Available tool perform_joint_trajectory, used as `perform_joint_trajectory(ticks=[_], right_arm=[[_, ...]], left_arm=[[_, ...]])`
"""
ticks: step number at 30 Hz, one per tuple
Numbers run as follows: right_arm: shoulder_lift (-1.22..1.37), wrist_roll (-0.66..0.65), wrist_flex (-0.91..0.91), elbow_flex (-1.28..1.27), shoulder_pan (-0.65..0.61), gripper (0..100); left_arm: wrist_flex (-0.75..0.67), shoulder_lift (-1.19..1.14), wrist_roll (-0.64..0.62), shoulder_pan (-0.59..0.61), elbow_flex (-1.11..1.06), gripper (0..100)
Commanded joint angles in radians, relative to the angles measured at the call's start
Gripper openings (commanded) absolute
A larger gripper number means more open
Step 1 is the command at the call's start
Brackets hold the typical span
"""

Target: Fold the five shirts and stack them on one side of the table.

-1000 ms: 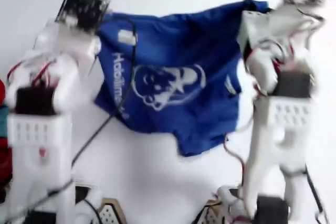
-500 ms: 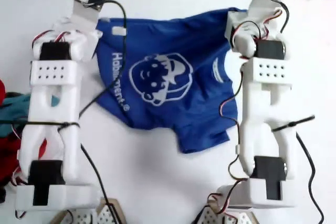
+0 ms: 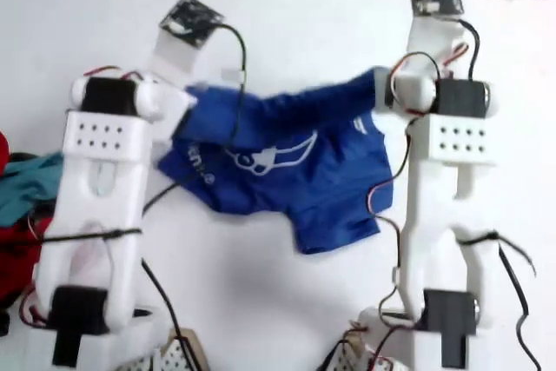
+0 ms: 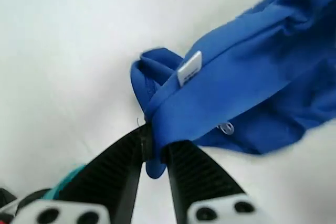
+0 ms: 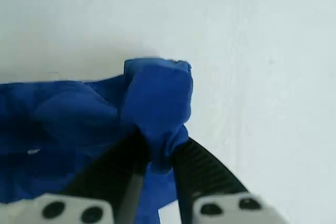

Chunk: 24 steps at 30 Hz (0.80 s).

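Observation:
A blue shirt [image 3: 295, 158] with a white print is stretched between the two arms over the middle of the white table [image 3: 287, 32]; its far edge is lifted and folded over toward the near side. My left gripper [image 4: 156, 150] is shut on the shirt's hem corner by the white label [image 4: 188, 68]. At the shirt's opposite corner, my right gripper [image 5: 157, 153] is shut on a bunched fold of blue shirt [image 5: 157, 103]. In the high view the left arm [image 3: 100, 188] stands at the shirt's left end and the right arm [image 3: 443, 180] at its right end.
A heap of teal and red clothes [image 3: 22, 206] lies at the table's left edge, beside the left arm's base. Black cables [image 3: 230, 67] run over the shirt. Bare white table lies beyond the shirt and in front of it.
Both arms have drawn the shirt's far edge up and toward the near side, so the flat shirt is now half folded over and the print is partly covered.

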State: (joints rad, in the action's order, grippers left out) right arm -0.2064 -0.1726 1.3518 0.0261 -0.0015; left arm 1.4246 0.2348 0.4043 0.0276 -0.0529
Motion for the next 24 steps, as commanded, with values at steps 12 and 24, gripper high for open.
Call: perform_joint_trajectory(ticks=[12,24], right_arm=[[-0.621,-0.144,-0.360,-0.944,-0.001,2.0],[-0.679,-0.146,-0.200,-0.905,-0.001,19.9]], left_arm=[[-0.184,0.176,-0.175,0.064,-0.444,2],[-0.213,0.176,-0.261,0.080,-0.558,2]])
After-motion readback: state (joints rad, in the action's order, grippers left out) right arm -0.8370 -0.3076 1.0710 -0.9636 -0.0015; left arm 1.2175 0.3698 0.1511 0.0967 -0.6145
